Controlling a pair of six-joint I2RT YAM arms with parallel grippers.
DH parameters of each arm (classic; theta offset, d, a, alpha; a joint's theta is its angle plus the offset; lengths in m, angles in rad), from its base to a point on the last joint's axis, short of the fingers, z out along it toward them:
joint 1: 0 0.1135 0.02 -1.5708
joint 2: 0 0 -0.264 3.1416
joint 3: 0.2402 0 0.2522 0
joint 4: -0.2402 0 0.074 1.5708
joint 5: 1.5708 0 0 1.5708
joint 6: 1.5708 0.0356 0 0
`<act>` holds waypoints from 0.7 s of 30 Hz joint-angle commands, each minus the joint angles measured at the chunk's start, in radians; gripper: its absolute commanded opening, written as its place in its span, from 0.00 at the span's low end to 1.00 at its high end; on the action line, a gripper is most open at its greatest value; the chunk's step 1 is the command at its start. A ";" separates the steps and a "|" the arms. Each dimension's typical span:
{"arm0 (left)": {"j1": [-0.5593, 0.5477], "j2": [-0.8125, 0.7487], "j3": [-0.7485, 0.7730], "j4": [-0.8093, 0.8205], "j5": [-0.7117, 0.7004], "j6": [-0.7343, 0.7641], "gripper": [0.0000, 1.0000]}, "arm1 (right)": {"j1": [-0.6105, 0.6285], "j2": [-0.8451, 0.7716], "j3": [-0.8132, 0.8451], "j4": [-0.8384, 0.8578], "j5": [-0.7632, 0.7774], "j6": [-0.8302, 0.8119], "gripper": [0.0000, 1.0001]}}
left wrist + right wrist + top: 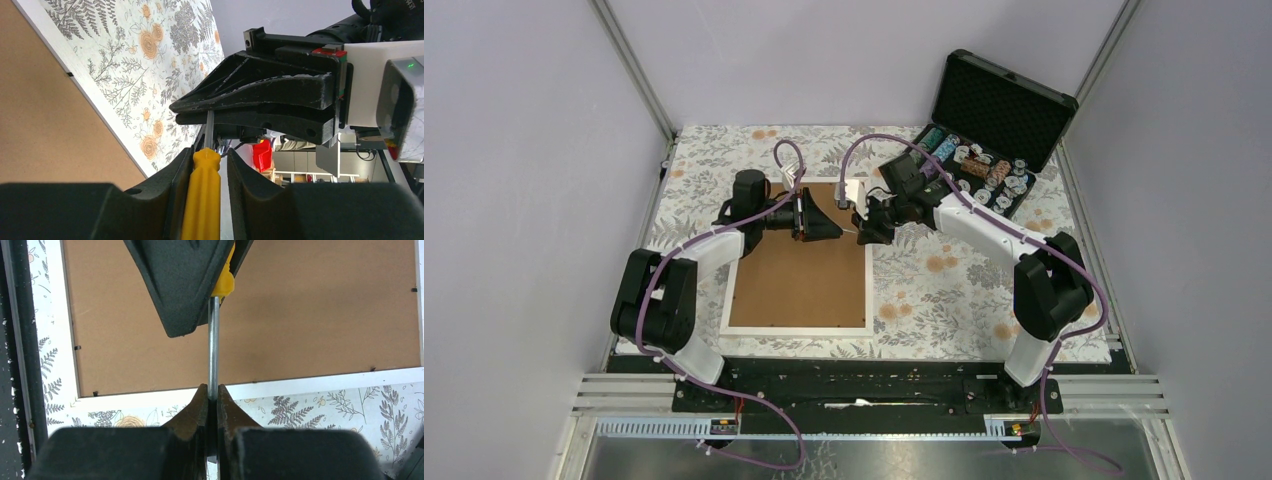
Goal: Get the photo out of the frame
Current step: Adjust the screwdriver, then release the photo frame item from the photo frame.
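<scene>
The frame (799, 329) lies face down on the table, narrow white border round its brown fibreboard back (799, 280). The photo is hidden under that board. Above the frame's far right corner both grippers meet on a screwdriver. My right gripper (212, 390) is shut on the steel shaft (213, 345). My left gripper (212, 151) stands round the yellow handle (202, 195), one finger against it and a slit of light along the other. From above, the left gripper (824, 228) and the right gripper (864, 232) point tip to tip.
An open black case of poker chips (984, 150) stands at the back right. A floral cloth (954, 280) covers the table. Small black tabs (77, 347) sit along the frame's inner edge. Pale walls close in on both sides.
</scene>
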 commanded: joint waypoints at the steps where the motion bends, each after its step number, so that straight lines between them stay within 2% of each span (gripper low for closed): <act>1: -0.010 -0.007 0.002 0.099 0.036 -0.009 0.31 | 0.026 -0.037 0.032 -0.047 -0.059 -0.046 0.00; 4: -0.011 -0.005 0.009 0.101 0.027 -0.011 0.20 | 0.027 -0.034 0.037 -0.046 -0.077 -0.043 0.00; 5: -0.012 -0.006 0.008 0.105 0.020 -0.011 0.15 | 0.026 -0.031 0.042 -0.034 -0.080 -0.018 0.09; 7: 0.001 -0.014 -0.001 0.099 -0.032 -0.004 0.00 | 0.016 -0.023 0.056 -0.010 -0.086 0.048 0.37; 8: 0.017 -0.015 -0.006 0.097 -0.062 0.006 0.00 | -0.002 -0.022 0.055 0.016 -0.111 0.097 0.56; 9: 0.033 -0.011 -0.003 0.081 -0.086 0.030 0.00 | -0.022 -0.024 0.045 0.057 -0.134 0.153 0.70; 12: 0.076 0.063 0.093 -0.093 -0.108 0.173 0.00 | -0.095 -0.039 0.010 0.199 -0.148 0.349 0.92; 14: 0.095 0.110 0.178 -0.183 -0.126 0.266 0.00 | -0.168 -0.037 -0.019 0.309 -0.145 0.507 0.99; 17: 0.105 0.177 0.292 -0.335 -0.177 0.407 0.00 | -0.260 0.001 -0.040 0.412 -0.113 0.701 1.00; 21: 0.105 0.235 0.358 -0.358 -0.255 0.429 0.00 | -0.305 0.041 -0.094 0.515 -0.018 0.828 0.97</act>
